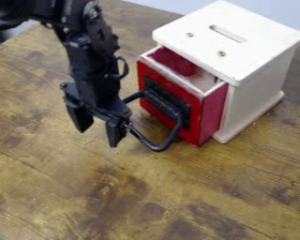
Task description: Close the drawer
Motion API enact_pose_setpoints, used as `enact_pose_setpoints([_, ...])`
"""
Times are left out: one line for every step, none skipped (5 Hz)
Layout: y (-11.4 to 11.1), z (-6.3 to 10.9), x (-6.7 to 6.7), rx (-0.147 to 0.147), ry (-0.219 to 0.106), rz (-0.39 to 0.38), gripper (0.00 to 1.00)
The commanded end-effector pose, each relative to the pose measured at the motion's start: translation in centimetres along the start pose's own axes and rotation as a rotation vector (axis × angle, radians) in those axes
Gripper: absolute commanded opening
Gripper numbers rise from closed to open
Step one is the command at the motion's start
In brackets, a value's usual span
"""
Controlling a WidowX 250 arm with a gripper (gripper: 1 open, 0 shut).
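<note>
On wooden desk (65,197), the red drawer (190,108) stands partly out of the white cabinet (247,66), and the spread, empty gripper (97,128) at its 9 o'clock faces the loop handle (159,127), probably for pushing it.

Red drawer (190,103), slightly open

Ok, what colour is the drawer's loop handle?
Black, like the front plate; the drawer body is glossy red. Only the camera view shows the handle.

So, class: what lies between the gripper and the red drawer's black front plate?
In the camera view, only the drawer's black loop handle lies there, jutting toward the gripper above bare wooden table.
</note>
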State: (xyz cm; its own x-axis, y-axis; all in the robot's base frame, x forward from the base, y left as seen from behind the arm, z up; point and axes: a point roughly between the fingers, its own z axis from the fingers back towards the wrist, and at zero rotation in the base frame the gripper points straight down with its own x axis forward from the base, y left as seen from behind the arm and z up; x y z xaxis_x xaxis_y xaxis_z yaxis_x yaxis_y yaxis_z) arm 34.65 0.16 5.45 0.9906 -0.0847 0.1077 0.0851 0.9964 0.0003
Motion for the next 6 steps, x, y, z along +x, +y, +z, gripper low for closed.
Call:
enact_pose_setpoints([0.9, 2.6, 2.8, -0.006, -0.069, -0.017, 1.0])
enact_pose_setpoints([0.2, 2.1, 3.5, -0.009, -0.073, -0.061, 1.0])
enact_pose_setpoints([-0.4, 1.6, 4.1, -0.013, -0.072, -0.104, 1.0])
enact_pose_setpoints([0.1, 2.2, 4.9, -0.008, -0.071, -0.088, 1.0])
enact_pose_setpoints([0.5, 3.0, 5.7, -0.001, -0.068, -0.072, 1.0])
enact_pose_setpoints([0.0, 4.1, 5.4, 0.005, -0.076, -0.071, 1.0])
